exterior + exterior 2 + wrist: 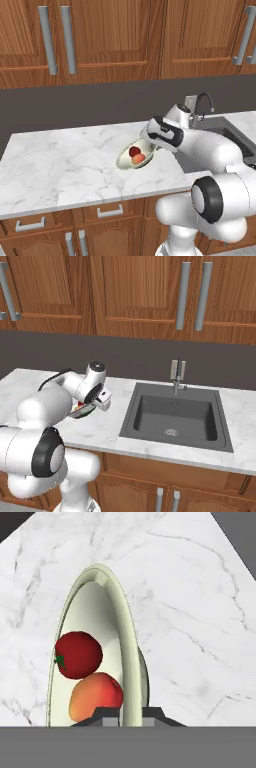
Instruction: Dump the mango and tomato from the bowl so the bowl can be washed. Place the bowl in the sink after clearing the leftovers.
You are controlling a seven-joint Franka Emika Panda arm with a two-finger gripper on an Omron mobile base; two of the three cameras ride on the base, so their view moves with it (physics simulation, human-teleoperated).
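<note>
The bowl [124, 160] is cream inside with a pale green rim and is held tilted above the white marble counter left of the sink [236, 134]. Inside it, the deep-red tomato [134, 150] lies beside the orange-yellow mango [139, 158]. My gripper [150, 149] is shut on the bowl's right rim. In the hand view, the fingertips [106, 714] straddle the bowl's rim [128, 637], one inside and one outside. There the tomato [78, 654] and mango [95, 697] rest against the bowl's inner wall, close to my gripper [128, 714]. The right base view shows the bowl [82, 411] mostly hidden behind my gripper [93, 405].
The dark grey sink [175, 416] with its slim faucet [176, 374] lies to the bowl's right. Bare marble counter [60, 160] stretches left of the bowl. Wooden wall cabinets [100, 35] hang above, with drawers below the counter edge.
</note>
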